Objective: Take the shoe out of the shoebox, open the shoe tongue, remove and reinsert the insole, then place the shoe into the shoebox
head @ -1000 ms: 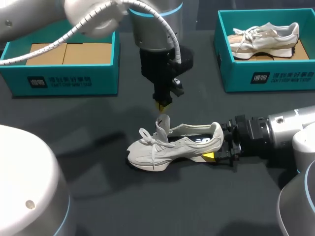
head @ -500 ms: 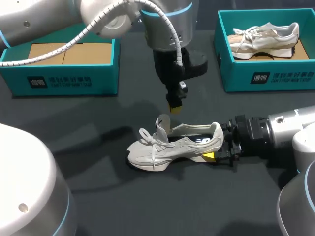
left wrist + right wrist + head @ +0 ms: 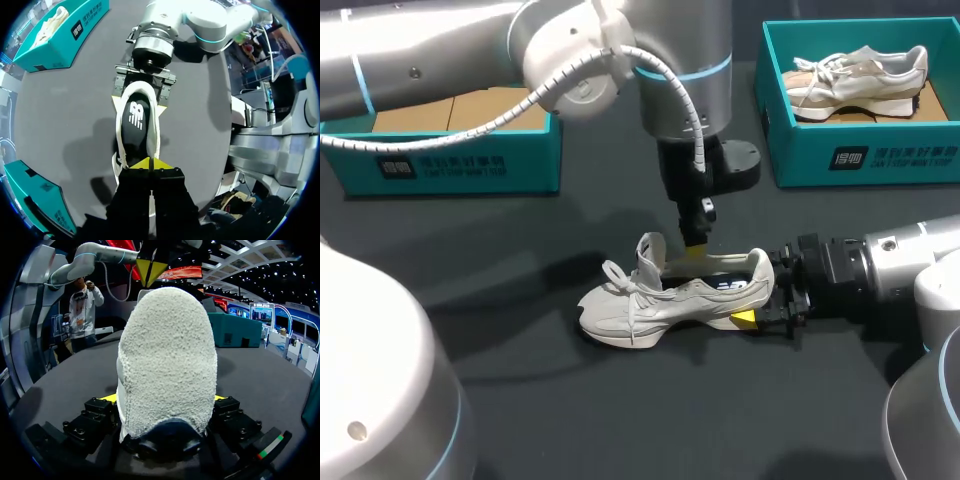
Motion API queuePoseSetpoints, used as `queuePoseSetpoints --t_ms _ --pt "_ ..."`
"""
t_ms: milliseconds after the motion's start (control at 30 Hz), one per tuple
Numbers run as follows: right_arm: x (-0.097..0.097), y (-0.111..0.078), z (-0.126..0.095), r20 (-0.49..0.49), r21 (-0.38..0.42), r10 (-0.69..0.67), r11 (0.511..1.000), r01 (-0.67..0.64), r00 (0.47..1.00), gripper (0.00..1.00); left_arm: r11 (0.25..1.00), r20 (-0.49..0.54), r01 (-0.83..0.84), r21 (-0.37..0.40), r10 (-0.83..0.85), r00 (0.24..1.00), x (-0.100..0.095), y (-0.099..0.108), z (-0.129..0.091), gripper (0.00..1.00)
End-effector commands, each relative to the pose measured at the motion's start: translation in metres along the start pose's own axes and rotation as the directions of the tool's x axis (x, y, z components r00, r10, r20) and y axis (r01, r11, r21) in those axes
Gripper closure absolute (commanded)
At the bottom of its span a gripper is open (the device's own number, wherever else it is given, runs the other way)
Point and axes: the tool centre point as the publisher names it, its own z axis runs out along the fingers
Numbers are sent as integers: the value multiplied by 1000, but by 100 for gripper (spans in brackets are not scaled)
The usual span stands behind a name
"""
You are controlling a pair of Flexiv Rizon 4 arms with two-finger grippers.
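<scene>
The right gripper (image 3: 758,298) has its jaws pinching the heel of the shoe (image 3: 670,295), toe toward the tabletop's left edge. The left gripper (image 3: 150,164), jaws pressed together, hangs over the insole (image 3: 136,127).

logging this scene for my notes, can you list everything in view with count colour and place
table shoe: 1, pale grey, middle of the table, heel in the right tool
boxed shoe: 1, pale grey, inside the right box
insole: 1, black, inside the table shoe
right box: 1, teal, back right of the table
left box: 1, teal, back left, brown cardboard inside
table: 1, dark grey
left tool: 1, yellow tips together, above the table shoe's opening
right tool: 1, yellow tips, shut on the table shoe's heel
</scene>
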Motion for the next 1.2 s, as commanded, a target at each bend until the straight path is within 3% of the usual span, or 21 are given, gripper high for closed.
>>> queuePoseSetpoints --t_ms 33,333,800,1033,1200 --pt "0 -1 1 0 2 0 1000 0 1000 100 1000 0 -1 -1 1 1000 0 0 -1 100" --pt "0 -1 1 0 2 0 1000 0 1000 100 1000 -19 -5 0 5 1000 -9 -20 32 100" --pt "0 -1 1 0 2 0 1000 0 1000 100 999 -3 -51 18 51 999 -11 -17 64 100" --pt "0 -1 1 0 2 0 1000 0 1000 100 1000 -35 -21 -10 21 999 -20 -22 82 100" --pt "0 -1 1 0 2 0 1000 0 1000 100 998 -50 -48 -33 46 998 -14 -15 88 100"
